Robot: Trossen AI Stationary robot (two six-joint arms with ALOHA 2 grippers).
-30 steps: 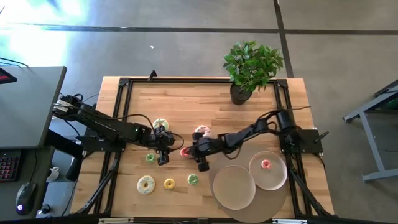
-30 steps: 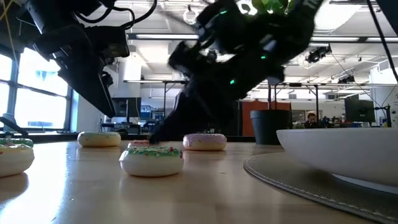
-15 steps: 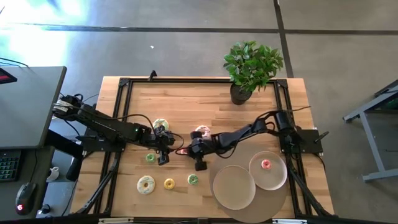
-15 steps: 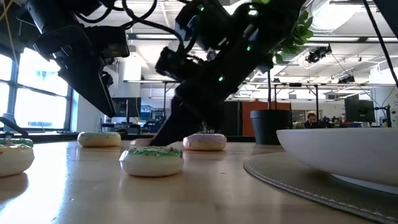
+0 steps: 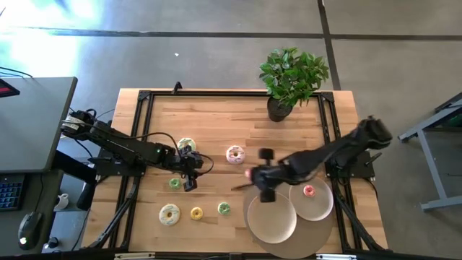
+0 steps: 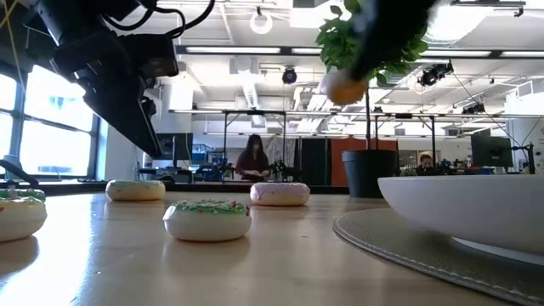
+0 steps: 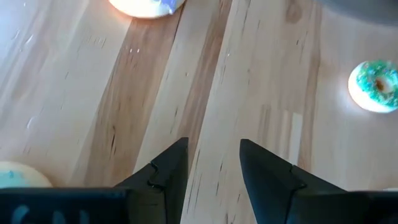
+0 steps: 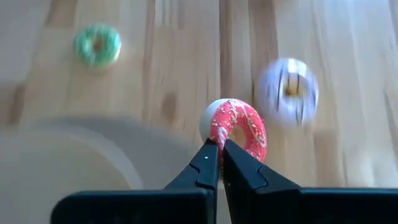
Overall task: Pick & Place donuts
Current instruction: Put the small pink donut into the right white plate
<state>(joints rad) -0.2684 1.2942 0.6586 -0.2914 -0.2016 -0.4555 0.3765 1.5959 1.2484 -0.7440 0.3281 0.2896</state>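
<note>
A: Where is the red donut (image 8: 239, 127) now?

B: Pinched by its rim at the tips of the right gripper (image 8: 219, 155), fingers pressed together on it, the ring standing on edge just beyond them. From above, that gripper (image 5: 251, 175) is over the far edge of the larger plate (image 5: 274, 224).

A: And the rest?

B: Beyond the fingertips lie a pink-white donut (image 8: 287, 90) and a green donut (image 8: 97, 44), both on bare wood. The smaller plate (image 5: 320, 206) already holds a pink donut (image 5: 309, 191).

A: How should the placing go?

B: I'd carry the ring further over the plate's middle, lower until it nearly touches, then part the fingers. Held on edge, it will likely tip or roll if dropped from height, so release low.

A: The left gripper (image 7: 211, 168)?

B: Waiting above the table, fingers spread with nothing between them, a green-iced donut (image 7: 374, 86) off to one side ahead of them.
</note>
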